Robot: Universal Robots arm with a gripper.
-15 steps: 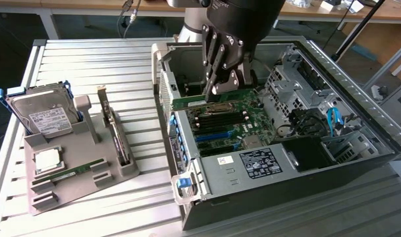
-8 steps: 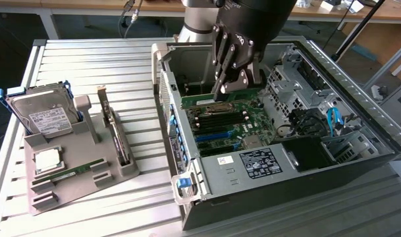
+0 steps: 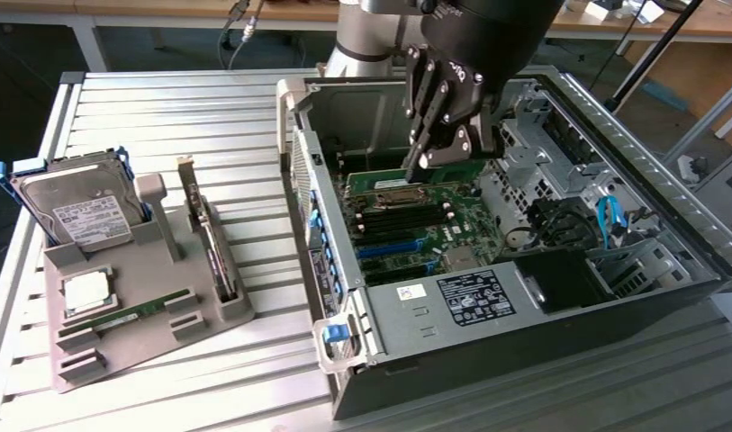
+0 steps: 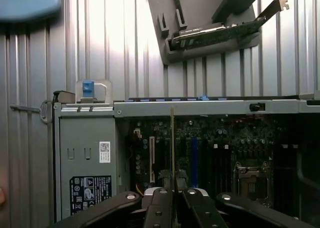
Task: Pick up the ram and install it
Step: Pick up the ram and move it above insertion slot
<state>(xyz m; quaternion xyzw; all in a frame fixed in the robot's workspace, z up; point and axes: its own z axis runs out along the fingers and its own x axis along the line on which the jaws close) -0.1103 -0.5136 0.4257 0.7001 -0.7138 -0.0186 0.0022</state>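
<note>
My gripper (image 3: 436,153) hangs above the open computer case (image 3: 329,270), shut on the ram (image 3: 409,171). The ram is a thin stick held level above the green motherboard (image 3: 462,225). In the wrist view the ram (image 4: 172,138) shows edge-on as a narrow line rising from between the fingertips of my gripper (image 4: 174,195). It stands over the board near the blue slot (image 4: 194,153) and the black memory slots (image 3: 402,218). Its lower edge is still well above the board.
To the exterior view's left, a grey holder (image 3: 228,310) carries a hard drive (image 3: 84,207), a square silver processor (image 3: 87,290), a card with a metal bracket (image 3: 210,243) and another green stick (image 3: 131,313). Case walls, drive bays (image 3: 546,135) and cables (image 3: 606,220) surround the motherboard.
</note>
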